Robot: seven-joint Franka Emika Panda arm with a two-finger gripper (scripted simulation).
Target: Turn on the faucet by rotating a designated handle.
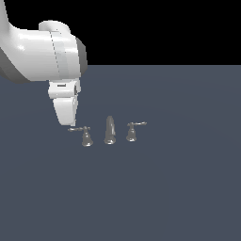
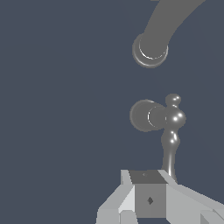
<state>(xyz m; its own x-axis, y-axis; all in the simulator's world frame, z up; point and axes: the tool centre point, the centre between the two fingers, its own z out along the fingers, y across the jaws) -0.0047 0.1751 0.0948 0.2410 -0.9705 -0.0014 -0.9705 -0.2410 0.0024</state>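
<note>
The faucet is a tiny shiny grey three-piece set on the dark floor. Its tall tapered spout [image 1: 109,130] stands in the middle. The handle [image 1: 85,136], with the longer thin lever, stands on the exterior view's left, and its lever tip points toward the arm. The twin handle [image 1: 132,132] stands on the exterior view's right. My gripper [image 1: 68,122] points down just above that lever tip and looks shut and empty. In the wrist view the handle [image 2: 148,116] has its lever running to the gripper [image 2: 148,176]. The spout [image 2: 151,50] lies beyond. I cannot tell whether they touch.
The big white arm [image 1: 47,52] fills the upper part of the exterior view's left side. The flat dark grey-blue floor [image 1: 179,188] carries only the faucet set.
</note>
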